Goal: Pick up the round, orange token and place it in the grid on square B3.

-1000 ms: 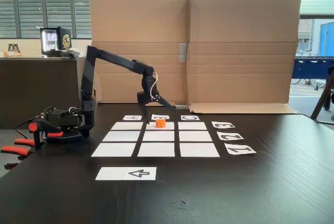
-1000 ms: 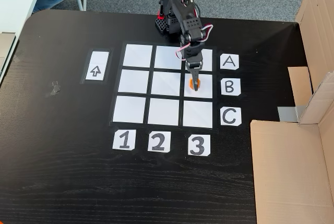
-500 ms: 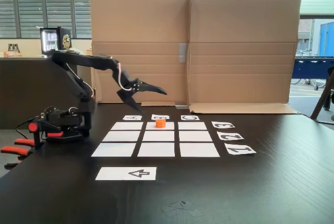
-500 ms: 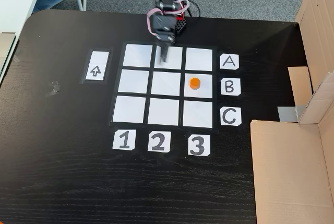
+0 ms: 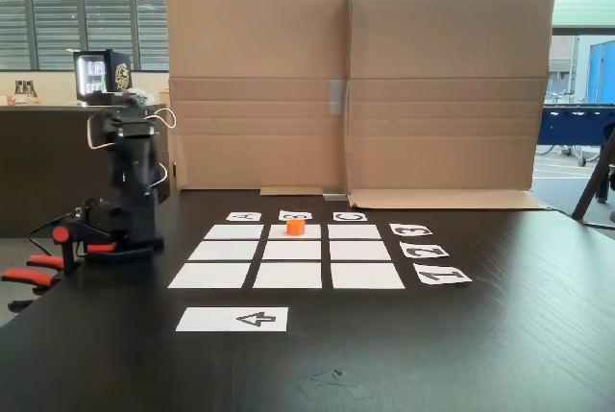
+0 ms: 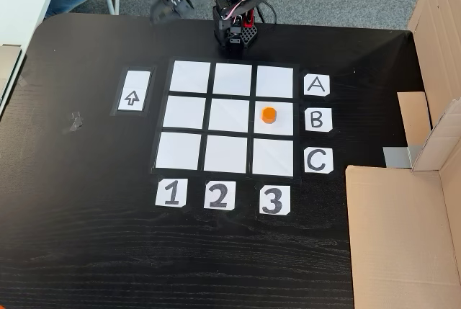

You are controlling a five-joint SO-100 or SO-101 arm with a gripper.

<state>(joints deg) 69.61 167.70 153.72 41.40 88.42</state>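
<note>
The arm is folded back over its base at the counter (image 6: 86, 251) edge. In the high fixed view the hand (image 6: 163, 8) points out past that edge, near the far-left corner, touching nothing and holding nothing. Whether its jaws are parted or closed cannot be told: the hand is small and dark against the floor. In the low fixed view the folded arm (image 5: 130, 157) stands upright at the left, and the hand itself cannot be made out.

The token (image 6: 268, 115) lies well apart from the hand, upright on square B3 (image 6: 274, 130), the middle square of the grid (image 6: 187, 112) column nearest the letter cards. It sits just beside the B card (image 6: 318, 119). In the low view the token (image 5: 295, 227) stands in the far middle square, in front of the B card. The arrow strip (image 6: 132, 92) lies on the grid's opposite side, nearer the hand than the token is.
</note>
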